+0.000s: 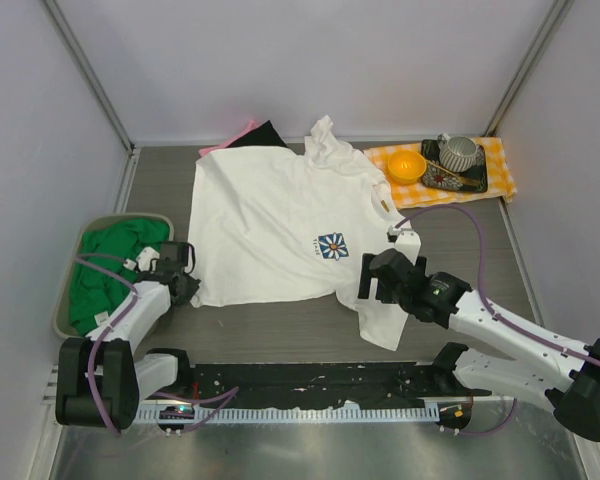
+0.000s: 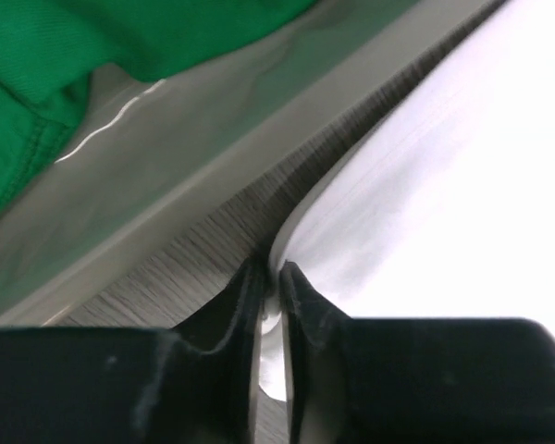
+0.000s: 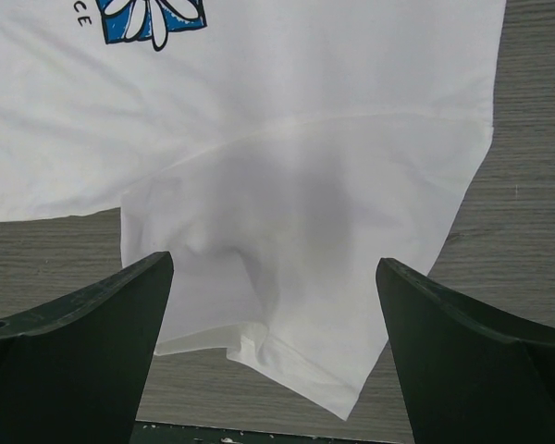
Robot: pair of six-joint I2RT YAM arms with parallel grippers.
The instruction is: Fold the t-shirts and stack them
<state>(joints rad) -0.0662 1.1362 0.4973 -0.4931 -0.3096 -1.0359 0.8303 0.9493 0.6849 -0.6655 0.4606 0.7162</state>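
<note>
White cotton lies spread flat at the middle of the grey wood-grain table (image 1: 280, 335): the white t-shirt (image 1: 280, 225), front up, with its blue daisy print (image 1: 332, 246) toward 4 o'clock of its chest. At 7 o'clock of the shirt, the left gripper (image 2: 273, 276) sits at the bottom corner, its fingers (image 2: 245, 296) drawn narrow with the hem's edge pinched between them. At 4 o'clock, the right gripper (image 3: 274, 264) hovers over the sleeve (image 3: 296, 305), jaws spread wide on either side of the cloth and holding nothing.

At 9 o'clock of the table, a grey bin (image 1: 130, 217) holds the crumpled green t-shirt (image 1: 110, 265). At 12 o'clock, the pink t-shirt (image 1: 230, 138) and black t-shirt (image 1: 265, 135) peek out from behind the white one's far edge. At 2 o'clock lies an yellow-and-white checked cloth (image 1: 500, 165) bearing an orange bowl (image 1: 406, 165) and a dark tray (image 1: 450, 182) with a ribbed cup (image 1: 460, 152) on it.
</note>
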